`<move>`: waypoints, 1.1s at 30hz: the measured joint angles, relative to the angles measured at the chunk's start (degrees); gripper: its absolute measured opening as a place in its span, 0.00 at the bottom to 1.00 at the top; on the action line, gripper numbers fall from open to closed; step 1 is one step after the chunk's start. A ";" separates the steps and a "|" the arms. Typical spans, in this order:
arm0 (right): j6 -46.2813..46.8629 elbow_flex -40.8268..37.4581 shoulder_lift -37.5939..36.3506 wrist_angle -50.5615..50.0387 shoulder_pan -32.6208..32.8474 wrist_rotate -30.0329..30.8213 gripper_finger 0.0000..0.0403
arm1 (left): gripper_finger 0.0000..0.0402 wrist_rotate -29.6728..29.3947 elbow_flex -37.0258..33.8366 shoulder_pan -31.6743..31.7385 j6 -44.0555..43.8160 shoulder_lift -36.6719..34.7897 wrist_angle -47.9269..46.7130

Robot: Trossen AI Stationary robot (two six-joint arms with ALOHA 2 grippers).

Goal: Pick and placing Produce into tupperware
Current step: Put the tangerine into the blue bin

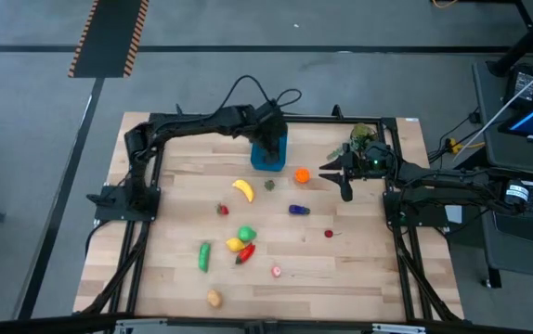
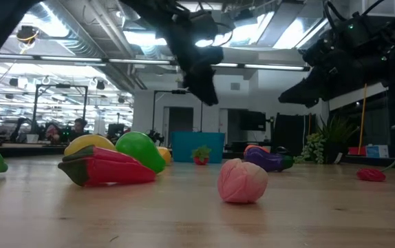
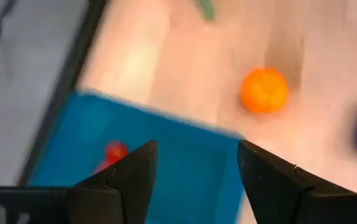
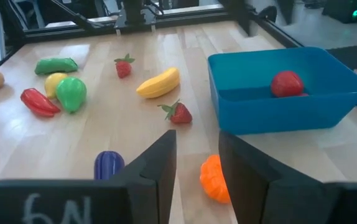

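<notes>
Right now the left end effector (image 1: 268, 139) hangs directly over the teal tupperware (image 1: 268, 156) in the upper middle of the high view, its fingers parted with nothing between them, a pose that fits a drop into the tub. Two red pieces lie inside. The right end effector (image 1: 343, 182) hovers to the right of the orange (image 1: 302, 174), fingers a little apart and empty, apparently lined up for that fruit as a next pick.

The rest of the produce lies scattered on the desk (image 1: 359, 269) toward the lower centre: banana (image 1: 242, 189), purple eggplant (image 1: 298, 210), green cucumber (image 1: 204, 256), red pepper (image 1: 245, 253).

The overhead camera cannot see into the tub (the arm covers it); both wrist views show its contents. The low view alone shows the end effectors well clear of the desk.
</notes>
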 joint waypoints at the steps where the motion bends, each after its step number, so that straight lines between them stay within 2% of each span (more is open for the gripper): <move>1: -0.01 0.02 0.00 -0.15 0.00 0.00 0.30 | 0.53 -0.09 -1.76 -0.25 -0.53 -1.12 1.29; 8: -0.04 0.02 0.09 -0.45 0.02 0.00 0.30 | 0.53 -0.28 -21.39 -2.59 -5.51 -14.59 15.20; 16: 1.23 0.02 0.09 1.08 0.28 0.00 0.30 | 0.53 -0.59 -42.26 -7.94 -7.05 -32.41 31.67; 27: 4.19 0.04 0.09 6.28 0.68 -2.01 0.30 | 0.53 -3.75 -63.57 -13.09 -10.11 -53.17 47.02; 33: 4.09 0.04 0.09 6.65 0.67 -1.99 0.30 | 0.53 -5.77 -71.37 -17.08 -11.61 -60.07 52.32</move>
